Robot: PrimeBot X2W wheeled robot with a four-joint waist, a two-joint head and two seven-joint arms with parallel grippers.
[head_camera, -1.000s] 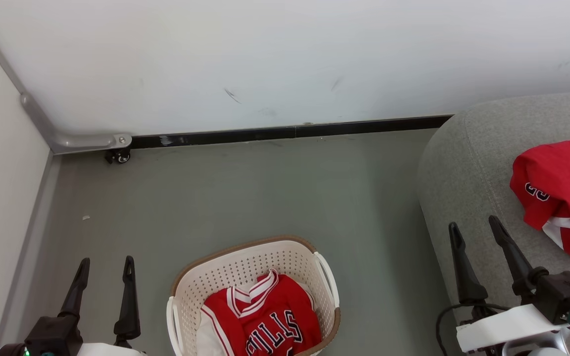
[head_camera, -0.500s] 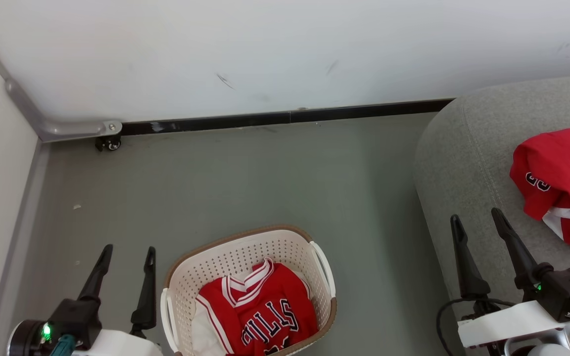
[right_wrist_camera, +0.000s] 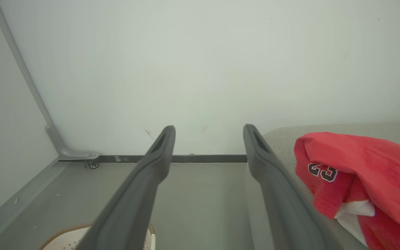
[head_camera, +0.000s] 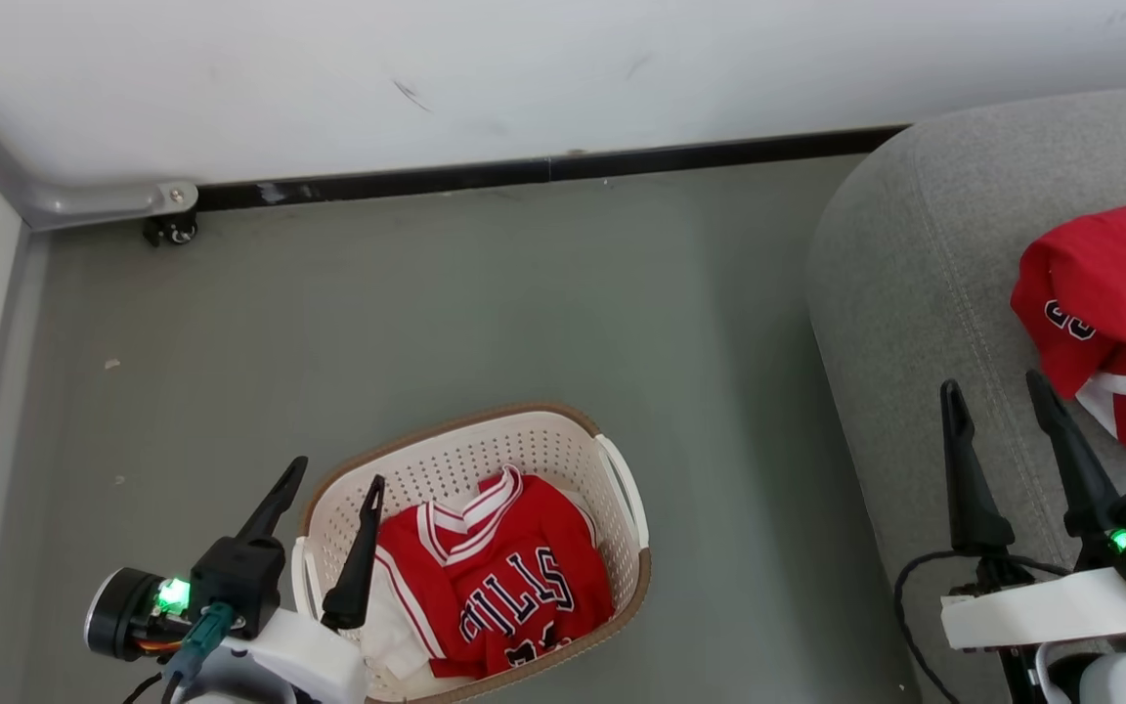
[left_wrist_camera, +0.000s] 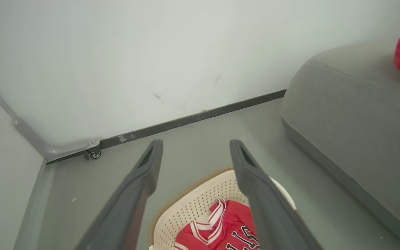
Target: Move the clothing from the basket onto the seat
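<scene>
A red jersey (head_camera: 499, 587) with "BULLS" lettering lies in the cream basket (head_camera: 534, 440) on the floor; the left wrist view shows the jersey (left_wrist_camera: 221, 229) and basket (left_wrist_camera: 193, 208) below my fingers. Red shorts (head_camera: 1105, 303) marked 23 lie on the grey seat (head_camera: 905, 293) at the right, and the shorts (right_wrist_camera: 356, 173) also appear in the right wrist view. My left gripper (head_camera: 336, 479) is open over the basket's left rim, empty. Above the seat's front edge, my right gripper (head_camera: 993, 386) is open and holds nothing.
A white wall with a dark skirting strip (head_camera: 524, 171) runs behind. A grey metal bracket with a small caster (head_camera: 164, 231) sits in the far left corner. Grey floor (head_camera: 426, 313) lies between basket, wall and seat.
The head camera has tilted down, so the whole scene shifted up. My left gripper has moved right, from beside the basket to over its left rim. The right gripper stays open above the seat.
</scene>
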